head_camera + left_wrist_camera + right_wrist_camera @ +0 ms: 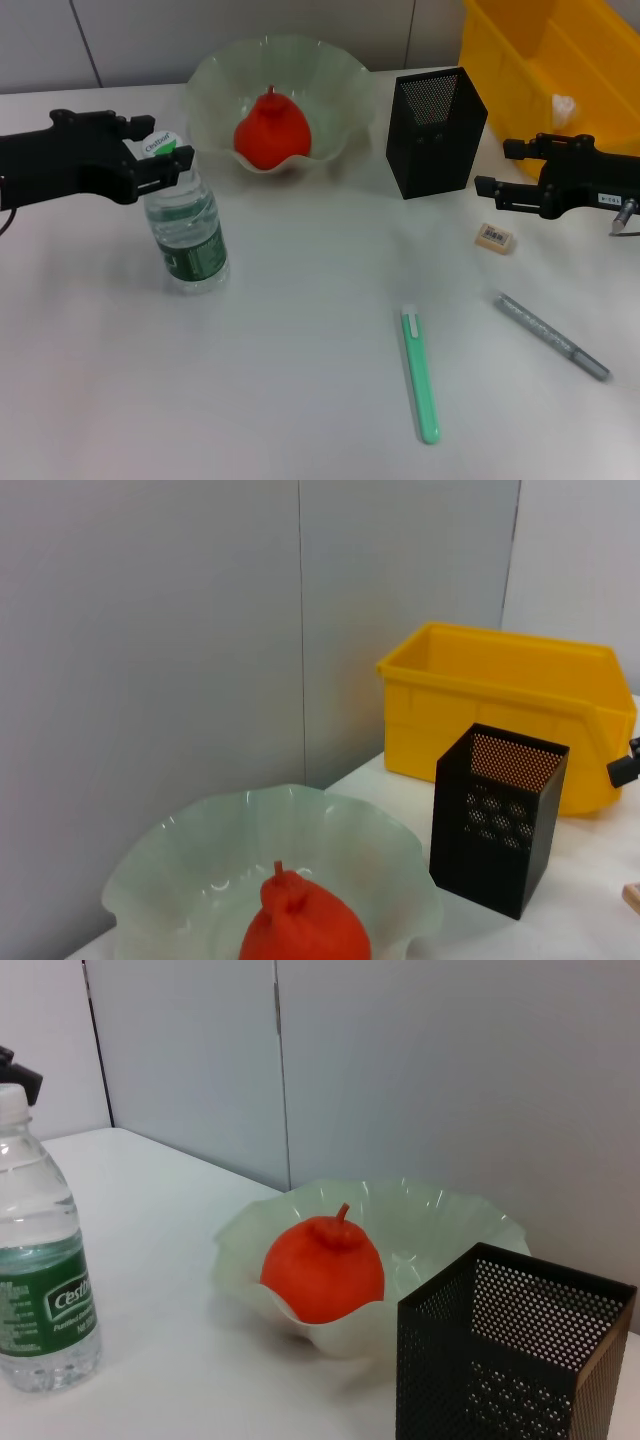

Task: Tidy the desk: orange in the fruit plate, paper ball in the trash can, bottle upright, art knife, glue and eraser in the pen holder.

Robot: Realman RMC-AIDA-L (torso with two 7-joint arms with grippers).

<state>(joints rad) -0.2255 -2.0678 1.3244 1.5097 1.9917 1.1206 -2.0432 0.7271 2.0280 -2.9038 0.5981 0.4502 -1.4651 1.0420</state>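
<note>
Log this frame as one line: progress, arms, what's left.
orange in fruit plate | bottle upright, left gripper at cap | right gripper above eraser | pen holder | trash can

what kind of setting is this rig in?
Likely an office desk mock-up: white table against grey partition panels, with a black mesh pen holder, eraser and yellow bin.

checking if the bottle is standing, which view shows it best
The right wrist view: the bottle shows side-on and upright on the table, label readable. The head view looks down on it, with the left gripper at its cap. The left wrist view does not show it.
</note>
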